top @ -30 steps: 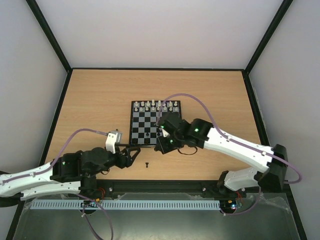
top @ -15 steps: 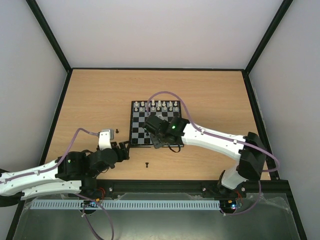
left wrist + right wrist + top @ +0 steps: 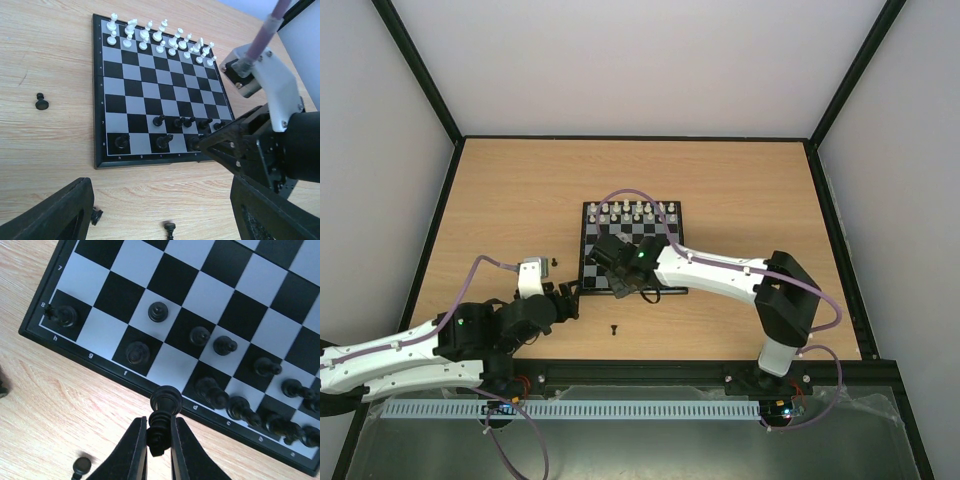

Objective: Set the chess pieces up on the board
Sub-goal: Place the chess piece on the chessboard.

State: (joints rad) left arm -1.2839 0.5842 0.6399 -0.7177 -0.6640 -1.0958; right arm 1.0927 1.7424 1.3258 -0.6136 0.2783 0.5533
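Note:
The board (image 3: 583,246) lies mid-table, with white chess pieces (image 3: 637,210) in its two far rows and black chess pieces (image 3: 215,392) in its near rows. My right gripper (image 3: 159,426) is shut on a black piece (image 3: 166,402) and holds it above the board's near edge, by the d and e squares. In the top view the right gripper (image 3: 620,283) is at the board's near left part. My left gripper (image 3: 161,200) is open and empty over bare table, near the board's near left corner (image 3: 570,299).
Loose black pieces lie on the table: one (image 3: 614,329) in front of the board, also in the left wrist view (image 3: 170,229), one by my left finger (image 3: 95,216), and a pawn (image 3: 41,102) left of the board (image 3: 553,262).
My right gripper has moved left along the board's near edge with the black piece in it. My left gripper pulled back left a little, then stayed still.

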